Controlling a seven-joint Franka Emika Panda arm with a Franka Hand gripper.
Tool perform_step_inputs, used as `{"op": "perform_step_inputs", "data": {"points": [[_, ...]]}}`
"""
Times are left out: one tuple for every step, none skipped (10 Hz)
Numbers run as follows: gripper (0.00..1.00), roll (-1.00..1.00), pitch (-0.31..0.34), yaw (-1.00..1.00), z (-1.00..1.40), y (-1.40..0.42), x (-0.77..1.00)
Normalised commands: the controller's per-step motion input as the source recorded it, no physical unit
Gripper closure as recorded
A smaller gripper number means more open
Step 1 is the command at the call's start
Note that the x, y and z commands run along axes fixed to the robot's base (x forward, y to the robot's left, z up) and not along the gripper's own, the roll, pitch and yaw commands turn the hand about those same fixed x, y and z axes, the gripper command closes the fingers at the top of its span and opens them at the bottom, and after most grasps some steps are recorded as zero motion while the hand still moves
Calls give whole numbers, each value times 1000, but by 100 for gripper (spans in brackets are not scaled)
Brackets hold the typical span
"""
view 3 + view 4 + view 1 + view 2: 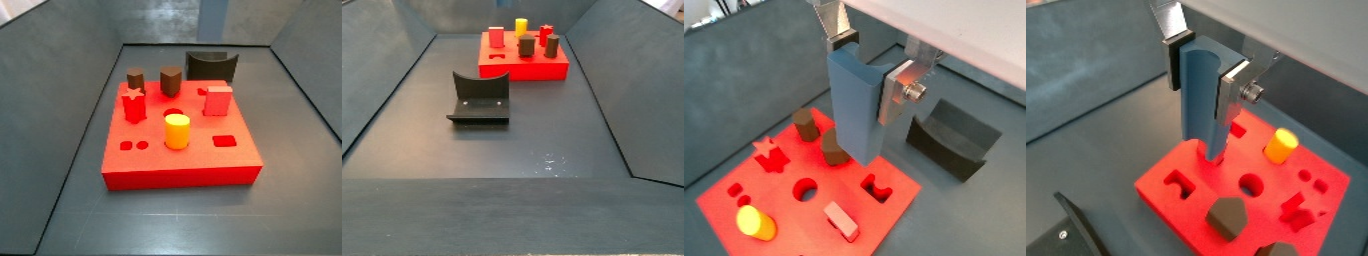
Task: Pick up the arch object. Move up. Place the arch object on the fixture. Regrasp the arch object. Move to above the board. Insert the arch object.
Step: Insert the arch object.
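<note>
My gripper (874, 65) is shut on the arch object (855, 105), a blue-grey block held upright with its curved notch up between the silver fingers; both also show in the other wrist view, the gripper (1205, 72) and the arch object (1204, 100). Below it lies the bright-red board (885, 212), whose arch-shaped cut-out (881, 188) shows in both wrist views (1180, 182). The block hangs above the board (1173, 205), apart from it. The dark fixture (958, 135) stands beside the board and carries nothing. The arch object shows at the top edge of both side views, the gripper in neither.
The board (187, 165) carries brown pegs (170, 81), a red star peg (134, 104), a yellow peg (177, 131) and a pink block (217, 99). The fixture (478, 97) stands on the dark floor in front of the board (543, 68). Sloped grey walls ring the floor.
</note>
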Motion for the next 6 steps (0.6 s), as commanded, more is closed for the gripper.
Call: {"op": "perform_step_inputs", "data": {"points": [[100,314,-100,57,-626,20,0],[100,274,-159,226,-617,80,-11],[100,59,-227,603,-589,214,74],[100,0,-259,597,-520,220,146],[100,7,-229,477,-529,49,183],[100,0,-124,29,-394,0,37]]}}
